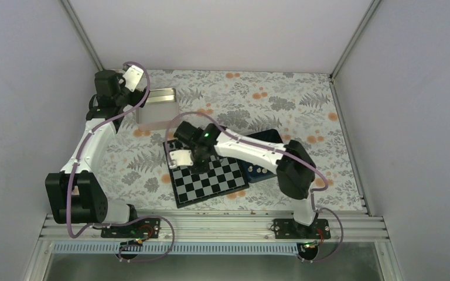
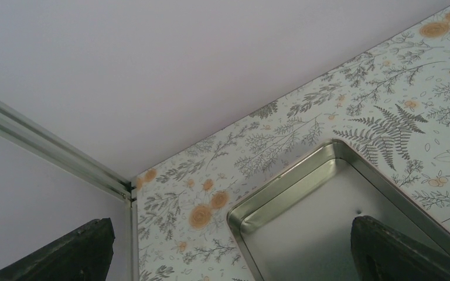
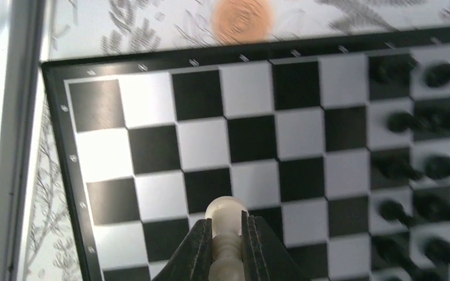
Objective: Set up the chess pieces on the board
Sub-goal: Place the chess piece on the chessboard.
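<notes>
- Your right pincer (image 3: 227, 233) is clamped on a white piece (image 3: 226, 209). Its two fingers (image 3: 201, 241) press the stem from both sides, and the piece's rounded head stands up between them.
- In the wrist view you see that white piece over the board (image 3: 58, 123), above the checks. You cannot tell whether its foot touches the surface.
- Black pieces (image 3: 410, 123) stand in two rows along the opposite side of the board in that view, somewhat blurred.
- From above, the right pincer (image 1: 198, 161) sits over about the middle of the board (image 1: 211, 182). The board lies near the middle of the worktop's (image 1: 281, 99) near edge, turned a little askew.
- A dark blue tray (image 1: 256, 174) lies just beside the board's right edge, largely under your right arm.
- Your left pincer (image 2: 232, 225) stands wide apart with nothing in it, above the silver tin (image 2: 281, 181).
- The tin (image 1: 157, 105) rests by the worktop's far-left corner, only a small gap from the board.
</notes>
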